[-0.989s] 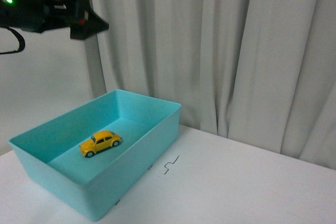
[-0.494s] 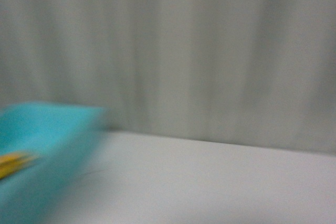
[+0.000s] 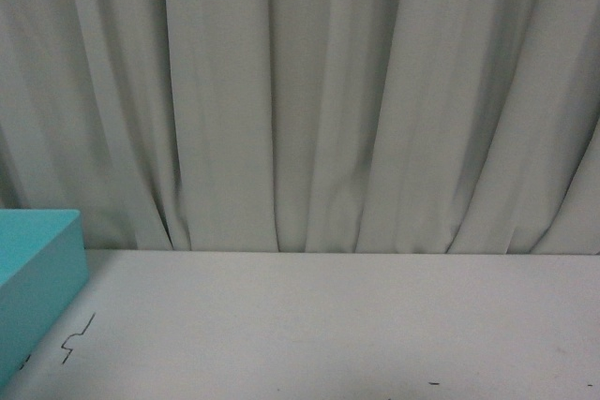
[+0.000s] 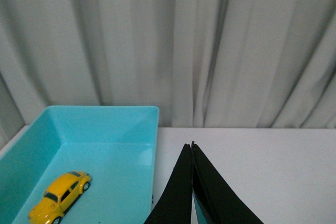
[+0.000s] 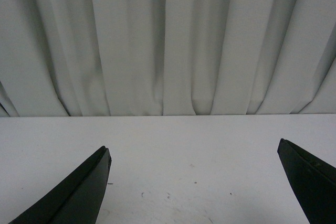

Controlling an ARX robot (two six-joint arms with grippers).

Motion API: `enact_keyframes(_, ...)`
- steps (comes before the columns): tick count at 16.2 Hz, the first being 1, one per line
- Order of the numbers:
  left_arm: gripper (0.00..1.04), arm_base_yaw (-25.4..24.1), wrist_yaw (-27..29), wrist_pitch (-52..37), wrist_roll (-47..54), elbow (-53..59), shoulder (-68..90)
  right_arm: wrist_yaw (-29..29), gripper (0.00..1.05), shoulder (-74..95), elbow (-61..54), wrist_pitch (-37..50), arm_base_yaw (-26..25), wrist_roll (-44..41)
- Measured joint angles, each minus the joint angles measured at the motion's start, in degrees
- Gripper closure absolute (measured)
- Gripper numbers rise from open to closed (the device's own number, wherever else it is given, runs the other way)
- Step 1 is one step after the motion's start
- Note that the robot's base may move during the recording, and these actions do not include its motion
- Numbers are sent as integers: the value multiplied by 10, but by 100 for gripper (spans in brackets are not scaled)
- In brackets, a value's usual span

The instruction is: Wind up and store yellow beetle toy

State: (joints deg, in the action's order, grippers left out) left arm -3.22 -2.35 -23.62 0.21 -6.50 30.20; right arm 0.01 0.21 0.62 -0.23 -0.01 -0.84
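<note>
front view: neither arm in frame. pale grey curtain (image 3: pixel 309 91) hangs in folds across the whole far side, and the white table (image 3: pixel 328 325) runs up to its hem. one corner of the teal bin (image 3: pixel 33 278) shows at the left edge, outer wall and part of the inside, toy hidden from this camera. a small dark squiggle mark (image 3: pixel 77 339) sits on the table just right of the bin, with a few tiny dark specks along the near edge. left wrist view: the yellow beetle toy (image 4: pixel 59 196) rests upright on its wheels on the bin's floor, set at an angle to the walls and touching none of them; the bin holds only the toy. the bin's walls ring the toy on every side seen, and its long side wall lies between the toy and the left gripper (image 4: pixel 192 148). that gripper's two black fingers meet at the tips, with nothing pinched between them, and are apart from the toy. right wrist view: right gripper (image 5: pixel 192 145) spread wide, one finger at each side of the frame, empty, over bare table with a few faint specks, curtain beyond. toy and bin are out of this view.
</note>
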Motion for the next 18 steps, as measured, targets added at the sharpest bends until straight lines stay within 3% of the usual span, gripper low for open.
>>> enact_keyframes(2,103,37,15,12,0,14,-27,0,7,0,0,0,0,0)
enact_keyframes(18,103,32,24,137,0,60,-205,0,7,0,0,0,0,0)
